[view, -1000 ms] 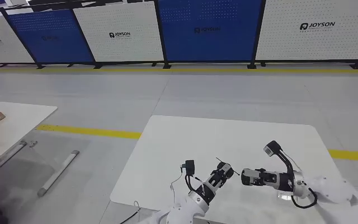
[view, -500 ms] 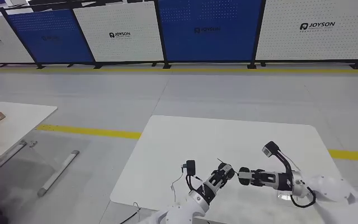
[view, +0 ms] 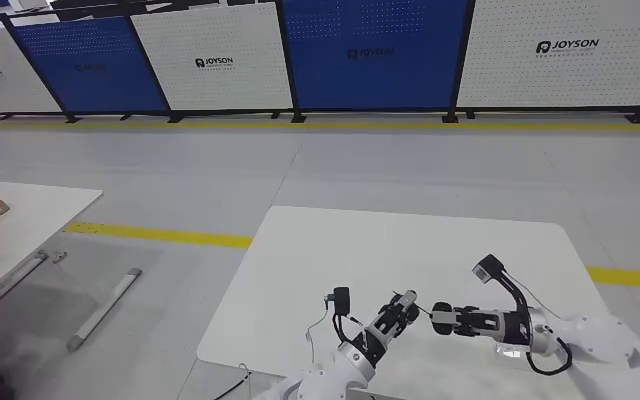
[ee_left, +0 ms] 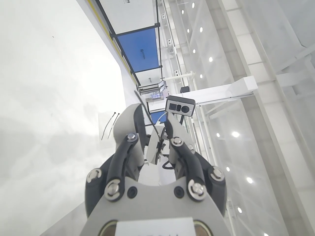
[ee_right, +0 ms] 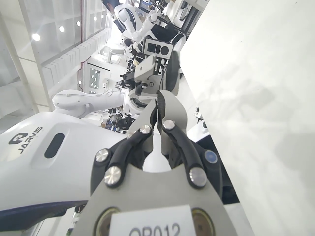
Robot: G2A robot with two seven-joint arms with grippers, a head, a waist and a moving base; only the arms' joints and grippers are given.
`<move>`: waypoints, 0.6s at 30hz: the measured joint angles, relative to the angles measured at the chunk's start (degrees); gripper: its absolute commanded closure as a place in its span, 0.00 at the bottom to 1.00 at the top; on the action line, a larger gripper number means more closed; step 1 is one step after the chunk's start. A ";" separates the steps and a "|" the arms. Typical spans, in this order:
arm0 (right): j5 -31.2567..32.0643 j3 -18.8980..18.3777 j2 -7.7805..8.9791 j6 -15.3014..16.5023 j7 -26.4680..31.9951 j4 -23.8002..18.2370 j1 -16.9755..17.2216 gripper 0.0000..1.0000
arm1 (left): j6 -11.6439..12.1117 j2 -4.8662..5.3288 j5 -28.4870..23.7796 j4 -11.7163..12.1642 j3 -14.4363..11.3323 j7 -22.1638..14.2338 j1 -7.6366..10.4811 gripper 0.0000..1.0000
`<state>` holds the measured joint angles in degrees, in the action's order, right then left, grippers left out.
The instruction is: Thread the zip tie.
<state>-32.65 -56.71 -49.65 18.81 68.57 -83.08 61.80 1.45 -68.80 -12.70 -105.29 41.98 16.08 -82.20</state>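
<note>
white tabletop (view: 330,260) lies under both arms near its front edge. the right gripper (ee_right: 157,100) is pinched tight, apparently on the thin black plastic zip tie (ee_left: 150,121), whose strap runs between the left gripper's (ee_left: 154,113) slightly parted fingers. best to keep the tail straight, square to the head's slot, and feed slowly.

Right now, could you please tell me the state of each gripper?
Left gripper: open, zip tie passing between its fingers.
Right gripper: closed on the zip tie.
</note>
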 measured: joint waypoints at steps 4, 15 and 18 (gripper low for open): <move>-0.03 -0.16 0.03 0.00 0.13 0.02 0.08 1.00 | -0.03 0.00 -0.01 0.05 0.00 -0.04 0.00 0.00; 1.81 -0.62 -0.09 -1.55 -0.76 -1.82 1.05 1.00 | -1.28 -0.25 -1.57 1.48 1.97 -5.32 0.56 0.70; 1.87 -1.17 -0.11 -1.77 -0.77 -1.82 1.26 1.00 | -1.53 -0.39 -1.24 1.52 2.39 -5.00 0.54 0.94</move>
<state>-30.78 -57.88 -49.75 17.05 67.80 -84.90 63.06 -0.08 -69.19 -13.93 -103.77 44.37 11.08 -81.66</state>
